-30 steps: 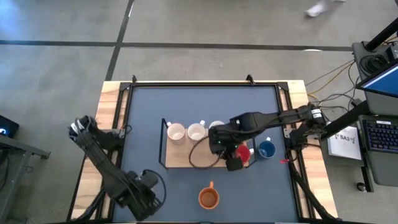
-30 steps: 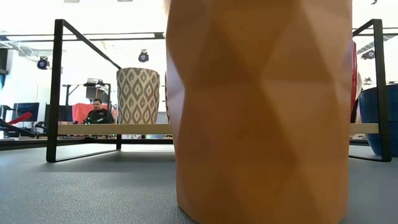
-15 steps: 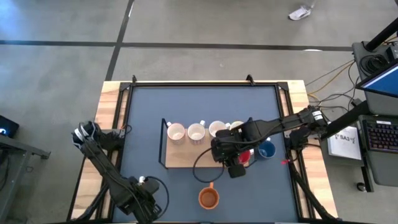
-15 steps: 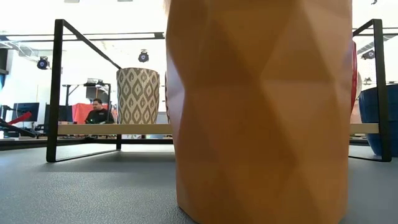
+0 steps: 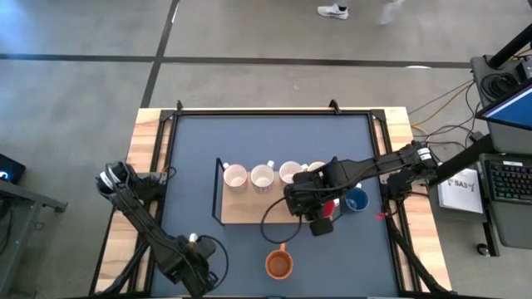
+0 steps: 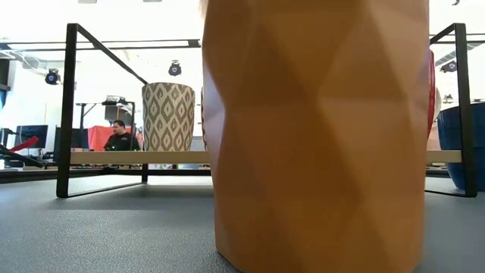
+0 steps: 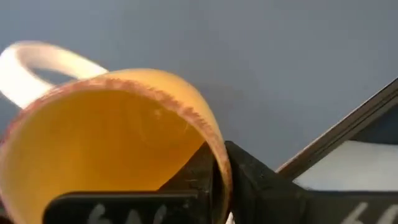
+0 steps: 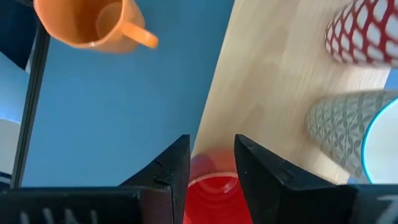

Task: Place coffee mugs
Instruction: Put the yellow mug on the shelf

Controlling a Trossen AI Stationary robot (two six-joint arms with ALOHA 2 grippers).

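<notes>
Reaching for a red mug (image 8: 211, 186), the right gripper (image 8: 211, 163) has its two dark fingers (image 8: 166, 171) open either side of the rim, right at the near edge of the wooden board (image 8: 273, 93). High view: right gripper (image 5: 319, 218) sits over the board's (image 5: 249, 208) right end, red mug (image 5: 326, 206) under it, blue mug (image 5: 357, 200) just beside on the table (image 5: 199, 149). White mugs (image 5: 262, 176) in a row along the board's far side; from the wrist, a red-patterned mug (image 8: 360, 31) and a grey-patterned mug (image 8: 342, 134) stand on the board. Orange mug (image 5: 279, 264) stands alone on the table near the front edge, well apart from the board.

Left gripper (image 5: 195, 262) at front-left, just beside the orange mug; its fingers (image 7: 211, 180) clamp the rim of a yellow-lined mug (image 7: 106, 149) with a white handle.
</notes>
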